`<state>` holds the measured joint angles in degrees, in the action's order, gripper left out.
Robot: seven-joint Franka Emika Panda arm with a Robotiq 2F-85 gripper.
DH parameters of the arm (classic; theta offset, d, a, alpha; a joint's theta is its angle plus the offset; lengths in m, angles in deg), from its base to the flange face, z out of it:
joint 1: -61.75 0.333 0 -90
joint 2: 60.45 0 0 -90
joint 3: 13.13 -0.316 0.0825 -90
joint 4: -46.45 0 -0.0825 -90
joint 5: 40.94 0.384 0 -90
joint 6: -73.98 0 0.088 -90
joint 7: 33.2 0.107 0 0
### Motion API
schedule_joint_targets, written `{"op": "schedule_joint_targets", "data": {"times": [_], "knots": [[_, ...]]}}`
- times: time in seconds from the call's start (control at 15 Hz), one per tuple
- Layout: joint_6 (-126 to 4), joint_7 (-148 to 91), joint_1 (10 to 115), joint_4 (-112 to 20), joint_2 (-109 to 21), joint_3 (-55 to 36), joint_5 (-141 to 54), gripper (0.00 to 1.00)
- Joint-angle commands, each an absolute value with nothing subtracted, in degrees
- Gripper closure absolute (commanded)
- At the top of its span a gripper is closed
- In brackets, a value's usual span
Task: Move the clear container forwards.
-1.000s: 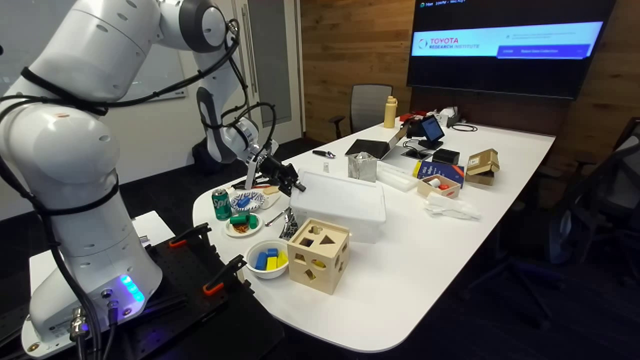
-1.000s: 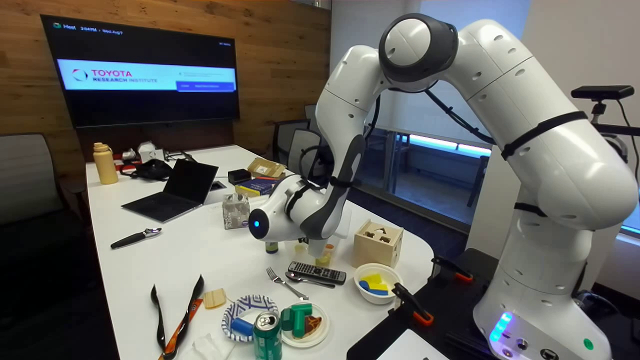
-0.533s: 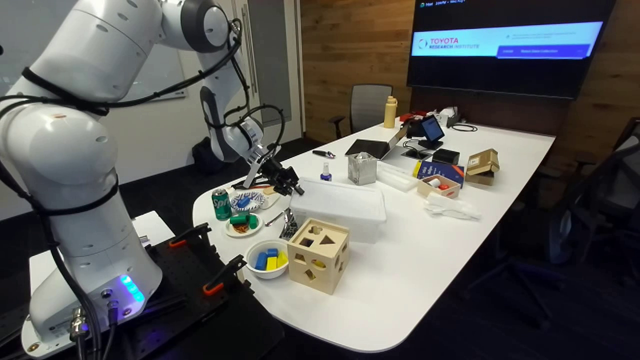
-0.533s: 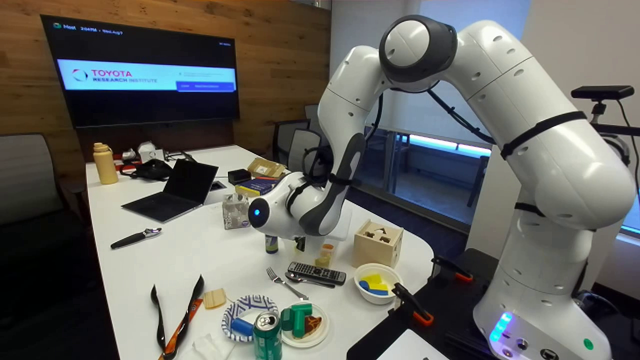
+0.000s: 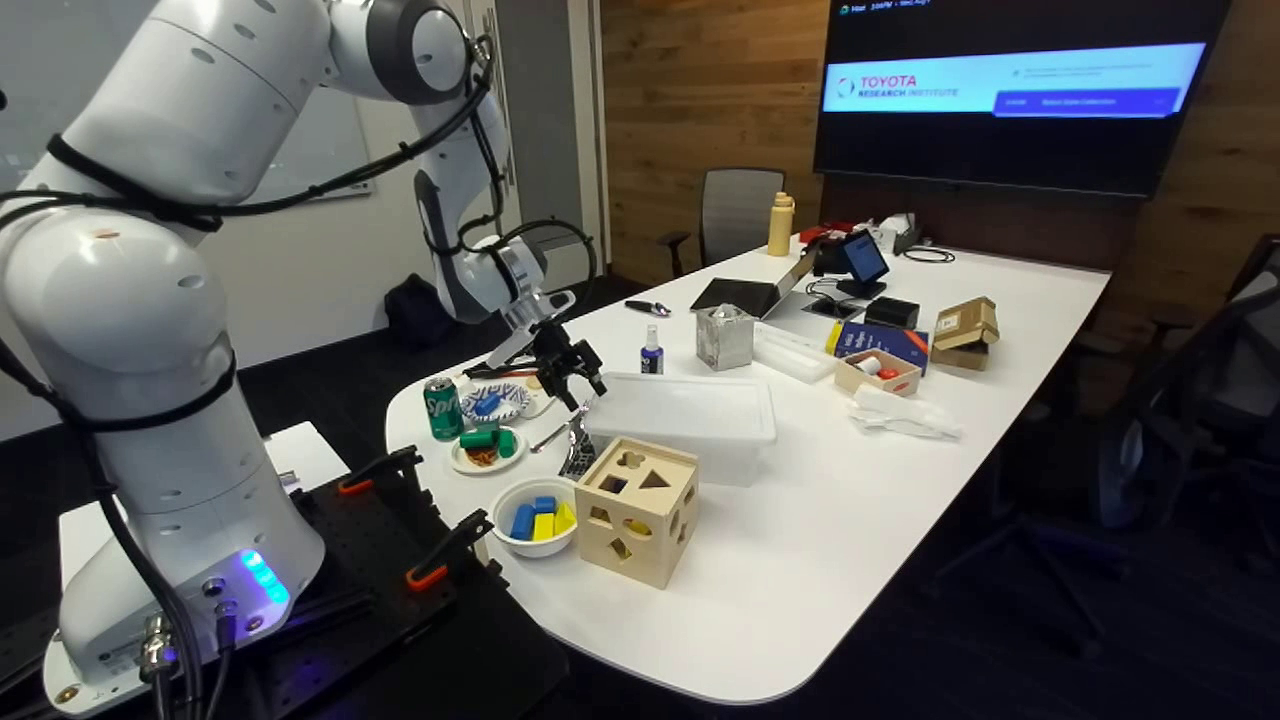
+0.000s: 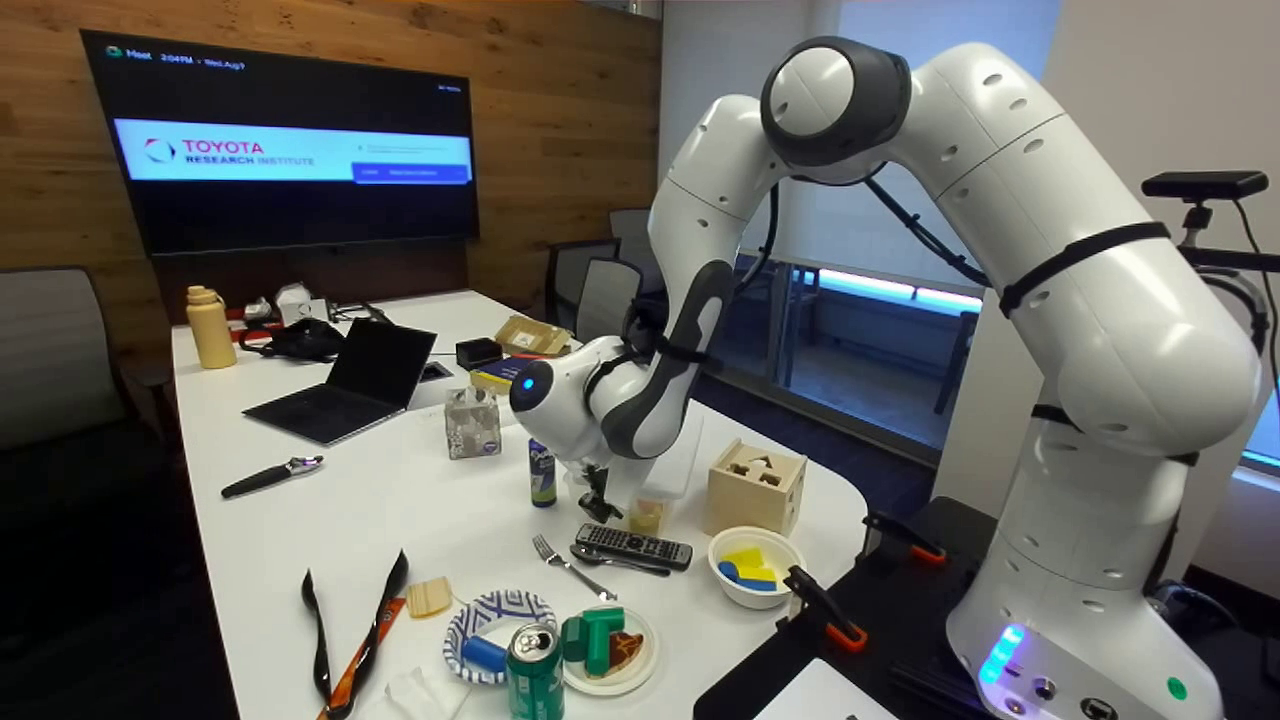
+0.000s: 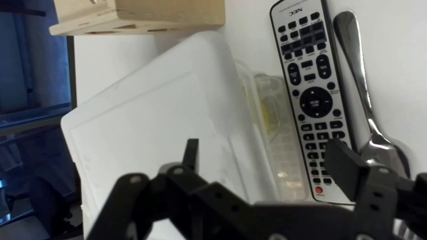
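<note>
The clear container (image 5: 700, 455) is a large translucent box with a whitish lid, standing on the table behind the wooden cube in an exterior view. Its lid (image 7: 150, 133) fills the left half of the wrist view, and something yellow (image 7: 268, 115) shows through clear plastic by its edge. My gripper (image 7: 266, 160) is open, fingers wide apart. One finger (image 7: 191, 153) hangs over the lid, the other over the remote. The container's edge runs between them in that view; whether they touch it I cannot tell. In an exterior view the gripper (image 6: 600, 510) points down beside the container, partly hiding it.
A wooden shape cube (image 5: 640, 515) and a white bowl (image 5: 525, 550) of blocks stand close by. A remote (image 7: 315, 101) and spoon (image 7: 354, 43) lie along the container's side. A blue spray bottle (image 5: 652, 358) and tissue box (image 6: 472, 425) stand behind.
My gripper has gone from shut to open and tilted downward beside the container. The raised back edge of the container's lid has sunk, uncovering the spray bottle behind it.
</note>
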<state>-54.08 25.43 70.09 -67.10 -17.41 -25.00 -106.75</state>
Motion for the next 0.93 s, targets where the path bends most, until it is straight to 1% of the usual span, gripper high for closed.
{"op": "schedule_joint_targets", "data": {"times": [0.0, 0.4, 0.67, 0.87], "knots": [[-58.4, 20.2, 69.8, -68.1, -18.9, -23.6, -101.6, 0.00], [-60.5, 15.1, 70.4, -70.1, -22.5, -20.7, -94.4, 0.00], [-57.9, 14.1, 71.3, -71.7, -26.7, -17.1, -92.0, 0.00], [-55.7, 15.7, 71.7, -71.8, -27.4, -13.7, -93.0, 0.00]]}}
